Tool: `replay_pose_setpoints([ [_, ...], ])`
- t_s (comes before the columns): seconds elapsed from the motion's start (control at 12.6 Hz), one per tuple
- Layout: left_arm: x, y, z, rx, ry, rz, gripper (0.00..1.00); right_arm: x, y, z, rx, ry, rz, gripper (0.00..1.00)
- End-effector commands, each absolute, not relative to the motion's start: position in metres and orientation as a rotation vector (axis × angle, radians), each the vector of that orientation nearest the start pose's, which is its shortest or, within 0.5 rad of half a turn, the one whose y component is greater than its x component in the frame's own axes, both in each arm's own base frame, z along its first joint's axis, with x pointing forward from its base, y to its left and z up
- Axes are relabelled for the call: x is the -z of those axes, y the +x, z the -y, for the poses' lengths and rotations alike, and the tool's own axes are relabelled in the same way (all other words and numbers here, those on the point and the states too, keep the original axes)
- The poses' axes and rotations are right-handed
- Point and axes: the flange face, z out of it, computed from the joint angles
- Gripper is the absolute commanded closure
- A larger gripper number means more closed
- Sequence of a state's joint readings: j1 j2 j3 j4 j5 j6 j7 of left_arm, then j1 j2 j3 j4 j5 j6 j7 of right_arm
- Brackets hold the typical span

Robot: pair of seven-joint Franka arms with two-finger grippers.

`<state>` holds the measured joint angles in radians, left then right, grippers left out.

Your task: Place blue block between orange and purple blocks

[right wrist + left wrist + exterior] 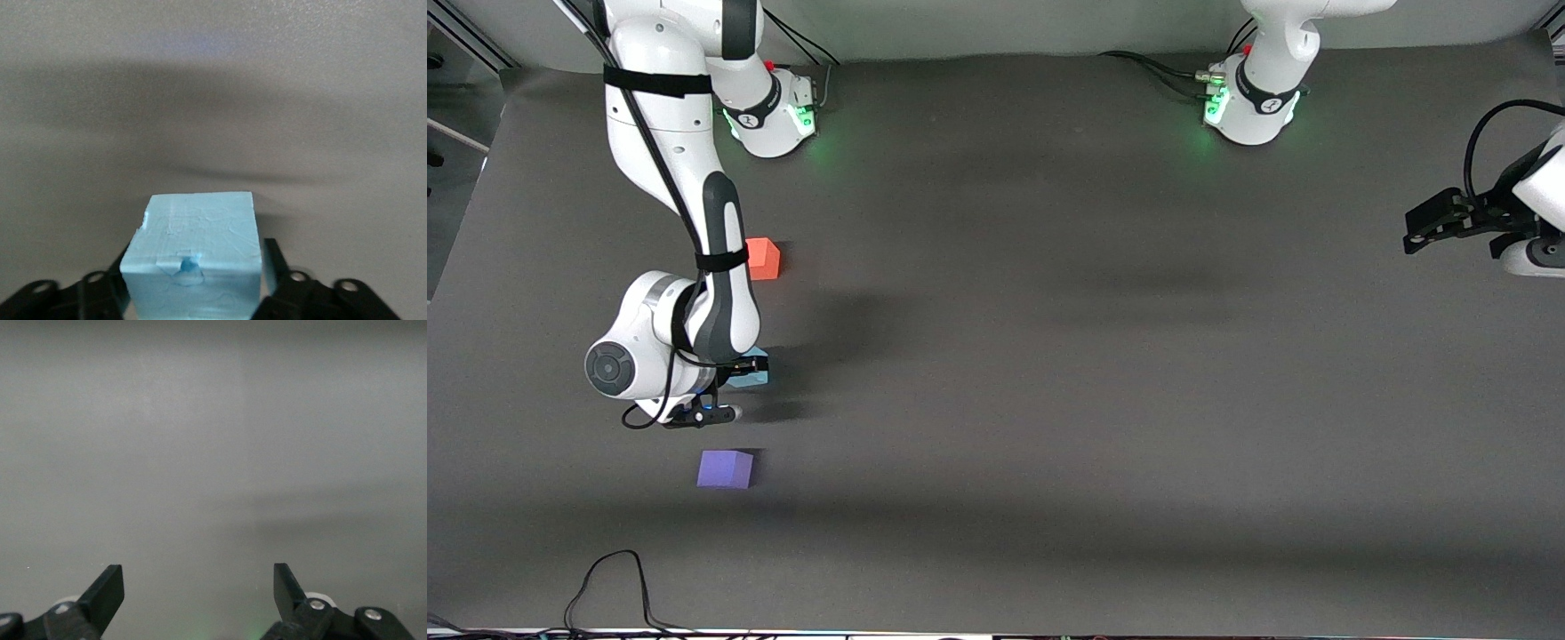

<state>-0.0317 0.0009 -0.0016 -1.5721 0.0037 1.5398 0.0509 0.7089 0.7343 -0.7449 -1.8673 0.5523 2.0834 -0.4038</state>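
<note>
**Blue block sitting between the orange and purple blocks, right gripper around it**

Front view: A dark grey table (1049, 356) is filling the view, with two white arms rising from bases along its top edge. The right arm is reaching down over the blue block (751, 372), which is resting on the table toward the right arm's end. The right gripper (734, 373) is straddling the blue block, and most of the block is hiding under the wrist. The orange block (763, 259) is lying farther from the camera than the blue block. The purple block (725, 468) is lying nearer to the camera than the blue block. All three blocks are sitting apart, roughly in a line. The left arm is waiting well away from the blue block, at the left arm's end of the table, with the left gripper (1414, 233) hanging above the surface.

Left wrist view: The left gripper (199, 587) is showing its two black fingers spread wide, with only bare grey table between them.

Right wrist view: The blue block (193, 263) is sitting between the right gripper's (197, 280) black fingers (275, 263), which are standing just beside its sides. Whether they are parting from it cannot be told.
</note>
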Motion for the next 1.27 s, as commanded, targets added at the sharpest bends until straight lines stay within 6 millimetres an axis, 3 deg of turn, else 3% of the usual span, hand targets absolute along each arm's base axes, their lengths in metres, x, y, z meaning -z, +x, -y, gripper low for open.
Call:
replay_pose_setpoints([
  [0.0,-0.623,0.551,0.022,-0.039,-3.145,-0.126,0.00,-0.208,0.606,-0.023,-0.383,-3.067,0.137,0.00],
  [0.24,-0.622,0.551,0.022,-0.041,-3.145,-0.126,0.00,-0.292,0.608,-0.017,-0.307,-3.115,0.165,0.00],
  [0.4,-0.622,0.551,0.022,-0.039,-3.147,-0.126,0.00,-0.350,0.602,-0.029,-0.259,-3.149,0.115,0.00],
  [0.56,-0.622,0.551,0.022,-0.041,-3.147,-0.126,0.00,-0.421,0.590,-0.038,-0.172,-3.158,0.086,0.00],
  [0.8,-0.622,0.551,0.022,-0.041,-3.147,-0.126,0.00,-0.509,0.566,-0.051,-0.160,-3.157,0.092,0.00],
  [1.12,-0.622,0.551,0.020,-0.041,-3.147,-0.121,0.00,-0.543,0.562,-0.053,-0.183,-3.156,0.041,0.00],
  [1.19,-0.622,0.552,0.022,-0.039,-3.147,-0.126,0.00,-0.546,0.565,-0.039,-0.193,-3.149,-0.003,0.00],
])
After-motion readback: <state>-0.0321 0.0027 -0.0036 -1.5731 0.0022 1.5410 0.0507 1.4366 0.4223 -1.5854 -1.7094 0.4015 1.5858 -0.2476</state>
